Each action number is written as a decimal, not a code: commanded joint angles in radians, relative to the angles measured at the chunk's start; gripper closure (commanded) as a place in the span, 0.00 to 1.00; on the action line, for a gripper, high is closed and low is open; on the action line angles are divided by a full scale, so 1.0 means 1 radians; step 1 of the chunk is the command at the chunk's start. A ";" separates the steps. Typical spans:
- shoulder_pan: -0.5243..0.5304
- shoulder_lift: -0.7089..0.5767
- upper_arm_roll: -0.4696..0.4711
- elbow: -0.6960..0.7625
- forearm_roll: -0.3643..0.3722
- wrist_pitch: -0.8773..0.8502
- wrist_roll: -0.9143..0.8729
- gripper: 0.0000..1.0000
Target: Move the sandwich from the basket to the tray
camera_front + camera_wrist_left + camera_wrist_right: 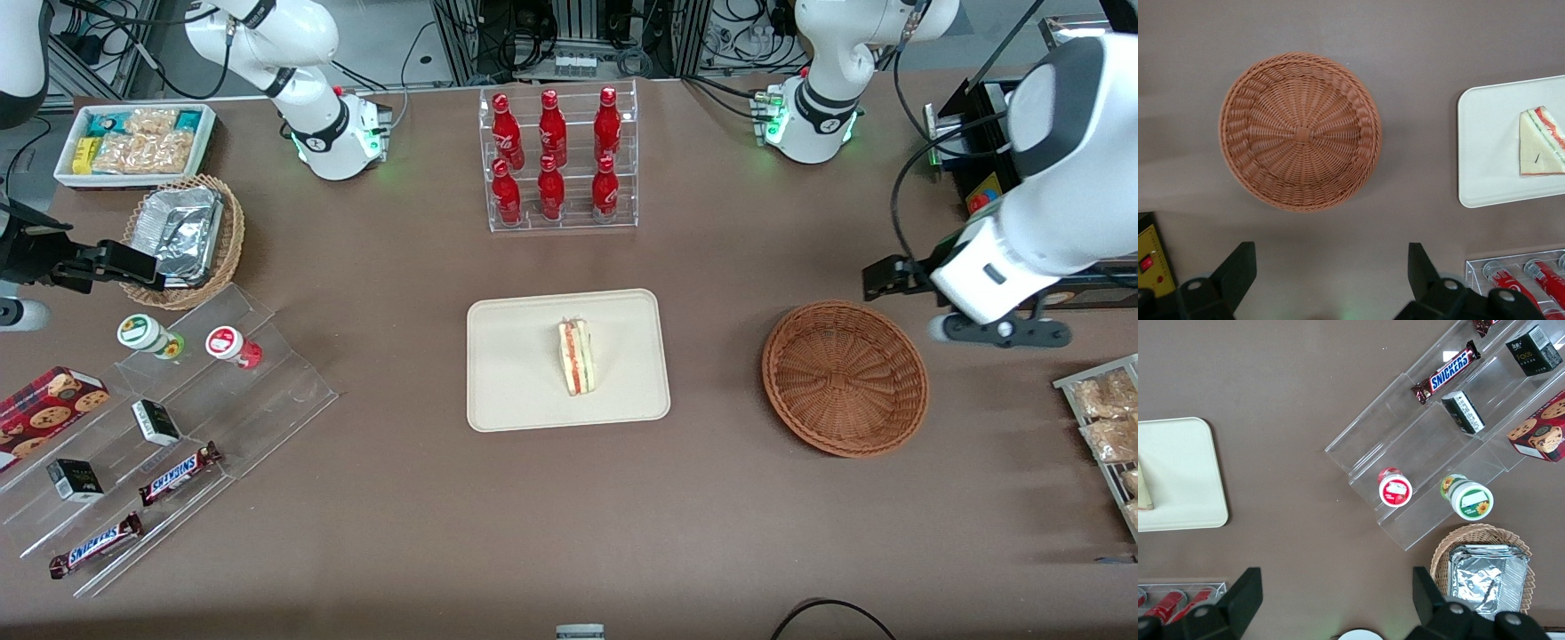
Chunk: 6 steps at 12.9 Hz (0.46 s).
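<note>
The tray [498,391] sits mid-table with the sandwich [578,357] resting on it, cut edge with red and green filling showing, near the tray's middle. Toward the working arm's end lies the basket [845,378], with nothing in it, well apart from the tray. The gripper [1331,273] hangs high near the basket, at the table's edge on the working arm's end; in the left wrist view its jaws stand wide with nothing between them. Judging by this, the placing step looks finished and the arm is clear of the work. The sandwich seems settled on its edge, though its underside is hidden. Nothing further seems called for beyond parking the arm.
</note>
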 commanded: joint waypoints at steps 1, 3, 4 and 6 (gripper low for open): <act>0.049 -0.091 -0.020 -0.082 0.022 -0.009 0.016 0.00; 0.141 -0.103 -0.104 -0.083 0.024 -0.040 0.031 0.00; 0.169 -0.105 -0.134 -0.080 0.024 -0.058 0.031 0.00; 0.177 -0.119 -0.140 -0.072 0.041 -0.092 0.031 0.00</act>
